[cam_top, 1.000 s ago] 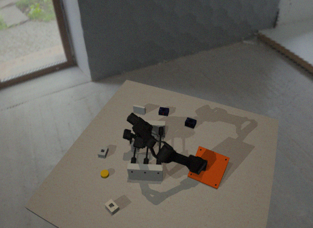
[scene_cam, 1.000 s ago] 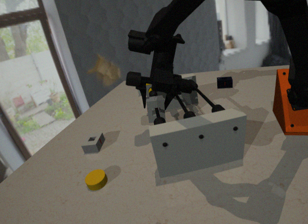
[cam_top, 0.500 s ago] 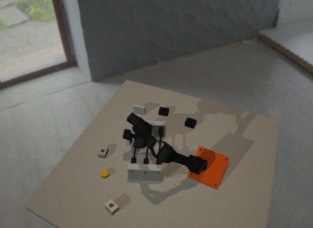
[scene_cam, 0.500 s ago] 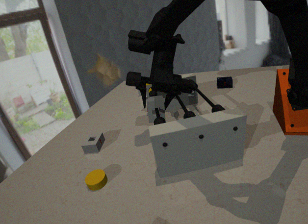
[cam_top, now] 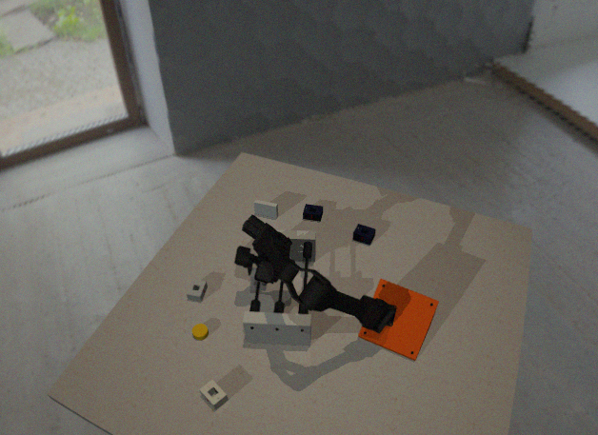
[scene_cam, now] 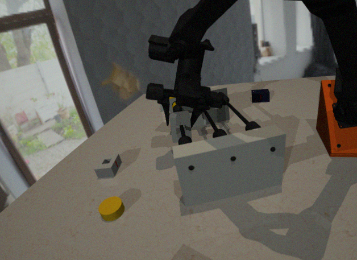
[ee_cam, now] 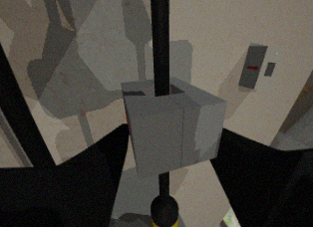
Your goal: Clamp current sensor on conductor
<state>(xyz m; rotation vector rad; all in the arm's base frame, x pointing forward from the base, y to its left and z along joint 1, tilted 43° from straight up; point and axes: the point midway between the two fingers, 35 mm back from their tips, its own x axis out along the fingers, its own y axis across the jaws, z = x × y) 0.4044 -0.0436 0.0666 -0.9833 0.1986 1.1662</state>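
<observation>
Gripped between the fingers of the black hand [cam_top: 256, 274] [scene_cam: 179, 124] [ee_cam: 174, 133], the grey current sensor [scene_cam: 179, 121] [ee_cam: 156, 133] sits around a dark rod [cam_top: 257, 294] [scene_cam: 182, 131] [ee_cam: 160, 42], the one of three closest to the surface's left edge. The sensor's opening lines up with the rod, which enters at one end and emerges at the other; in the wrist view the body's wider span runs crosswise, from finger to finger. A seam follows the rod's direction, and a sliver of red marks the side by the left-hand finger in that picture. Which way the arrow points cannot be told, nor whether the latch has caught.

The top view, where the arm all but hides the sensor, shows two dark blue blocks [cam_top: 312, 212] [cam_top: 364, 233] toward the far edge of the surface [cam_top: 159, 372] [scene_cam: 66, 236] [ee_cam: 219, 22] and a cream block [cam_top: 208, 397] toward its lower left corner; the exterior view shows only one dark block [scene_cam: 260, 95]. That lower angle reveals a red mark on the small grey block [cam_top: 196, 293] [scene_cam: 106, 172] near the left edge, beyond a yellow disc [cam_top: 200, 331] [scene_cam: 111, 208].
</observation>
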